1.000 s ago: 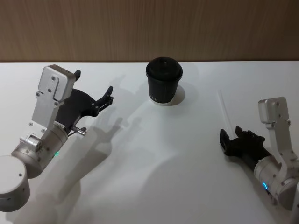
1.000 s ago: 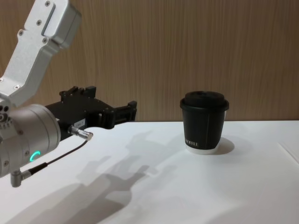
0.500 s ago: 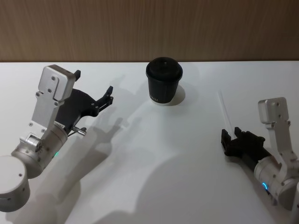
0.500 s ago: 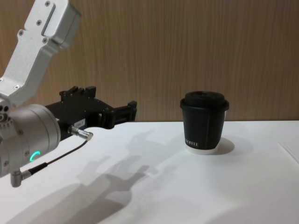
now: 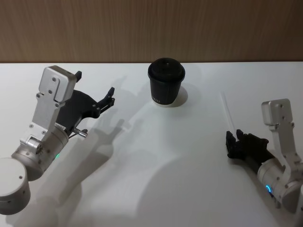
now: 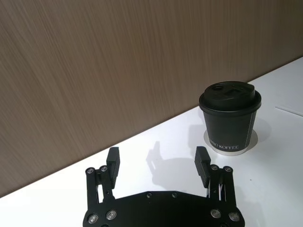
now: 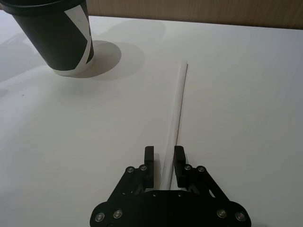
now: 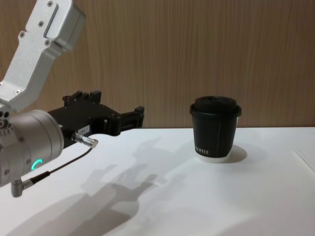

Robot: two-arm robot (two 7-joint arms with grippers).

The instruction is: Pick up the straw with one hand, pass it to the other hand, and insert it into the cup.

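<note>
The white straw (image 5: 227, 113) lies flat on the table to the right of the black lidded cup (image 5: 165, 88). My right gripper (image 5: 233, 142) sits low at the straw's near end. In the right wrist view its two fingers are closed in on either side of the straw (image 7: 175, 111), with the cup (image 7: 59, 38) off to one side. My left gripper (image 5: 95, 84) hovers open and empty above the table, left of the cup. In the left wrist view the left gripper (image 6: 157, 163) points toward the back wall, with the cup (image 6: 229, 118) off to the right. The chest view shows the cup (image 8: 215, 130) upright.
The white table (image 5: 156, 156) is bordered at the back by a brown wood-grain wall (image 5: 151, 28). The left arm's silver wrist (image 8: 24, 147) with a green ring looms large at the chest view's left edge.
The right gripper's fingers have drawn together around the straw's near end. The left arm, the cup and the straw have not moved.
</note>
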